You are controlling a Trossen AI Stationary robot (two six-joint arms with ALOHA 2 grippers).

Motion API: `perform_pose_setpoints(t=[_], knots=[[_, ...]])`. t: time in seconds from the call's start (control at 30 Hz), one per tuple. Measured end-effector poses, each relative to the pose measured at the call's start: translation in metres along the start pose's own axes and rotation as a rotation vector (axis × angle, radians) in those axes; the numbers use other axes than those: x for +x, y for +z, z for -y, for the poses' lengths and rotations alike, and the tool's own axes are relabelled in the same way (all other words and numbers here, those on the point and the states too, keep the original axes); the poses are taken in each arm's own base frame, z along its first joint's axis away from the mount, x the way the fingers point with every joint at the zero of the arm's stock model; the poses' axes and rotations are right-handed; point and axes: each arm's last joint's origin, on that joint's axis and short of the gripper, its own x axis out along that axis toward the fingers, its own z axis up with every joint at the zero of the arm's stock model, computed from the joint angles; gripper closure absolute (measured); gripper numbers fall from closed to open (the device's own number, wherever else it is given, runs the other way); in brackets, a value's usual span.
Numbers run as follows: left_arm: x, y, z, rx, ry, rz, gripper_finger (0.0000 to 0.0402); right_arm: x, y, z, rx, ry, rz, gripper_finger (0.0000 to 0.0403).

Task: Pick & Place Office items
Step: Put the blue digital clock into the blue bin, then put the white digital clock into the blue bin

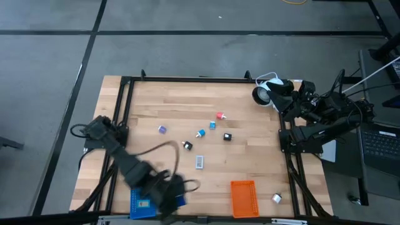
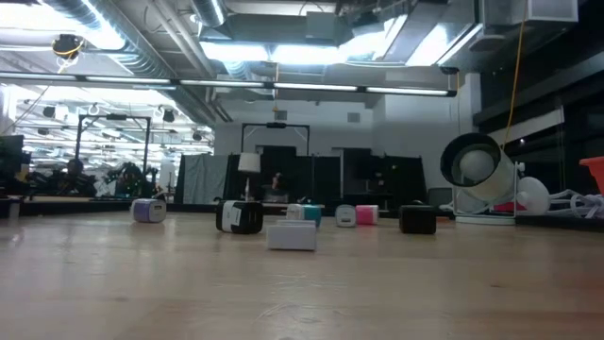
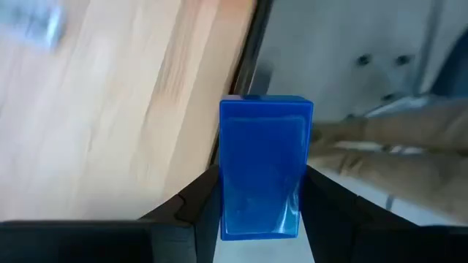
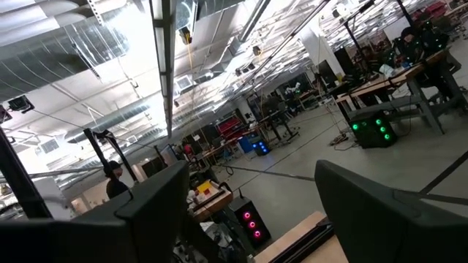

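Two dark arms flank a pale wooden table with a black frame. Largest on it are two rectangular trays at the near edge: a blue plastic tray at near left and an orange ribbed tray at near centre-right, with a small silver piece just right of the orange one. A big white round lamp-like device sits at the far right corner.

Right of the blue tray, the left gripper is clenched on a glossy dark-blue flat rectangle, held upright between its two fingers. Only the left wrist view shows this grip clearly; from above the gripper is blurred and hides part of the piece.

At the far right the right gripper waits high over the table's corner, its fingers spread and holding nothing; its wrist view looks into the room.

Mid-table lie the small office items, well apart from both grippers: a white flat rectangle nearest, a black-white chunk left of centre, a black chunk, two light-blue chunks, a red chunk farthest and a purple chunk at left. The low view shows them in a row, but no trays.
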Motion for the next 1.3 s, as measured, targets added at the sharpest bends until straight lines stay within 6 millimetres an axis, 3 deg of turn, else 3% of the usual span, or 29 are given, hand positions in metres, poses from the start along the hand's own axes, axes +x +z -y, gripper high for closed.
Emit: perform_pose_setpoints(t=[0.1,0.27,0.5,0.7,0.83,0.9,1.1,1.3], knots=[[-0.001,-0.038,0.006,-0.059,0.075,-0.050,0.0254,0.000,0.000,0.000,0.001,0.000,0.000,0.0101],[0.024,-0.098,0.003,-0.187,0.216,-0.082,0.0254,0.000,0.000,0.000,0.001,0.000,-0.001,0.0101],[0.066,-0.149,-0.029,-0.348,0.399,-0.093,0.0254,0.000,0.000,0.000,0.010,0.000,-0.001,0.0101],[0.101,-0.160,-0.044,-0.400,0.317,-0.084,0.0254,0.000,0.000,0.000,0.036,-0.001,-0.001,0.0101],[0.111,-0.165,-0.055,-0.421,0.336,-0.083,0.0254,0.000,0.000,0.000,0.055,-0.001,-0.002,0.0101],[0.112,-0.167,-0.058,-0.426,0.358,-0.111,0.0241,0.000,-0.001,0.000,0.055,-0.002,-0.003,0.0101],[0.109,-0.171,-0.060,-0.421,0.389,-0.181,0.0135,0.000,-0.001,0.001,0.049,-0.028,-0.002,0.0101],[0.095,-0.158,-0.054,-0.444,0.372,-0.162,0.0113,0.000,-0.001,0.004,0.046,-0.114,0.028,0.0101]])
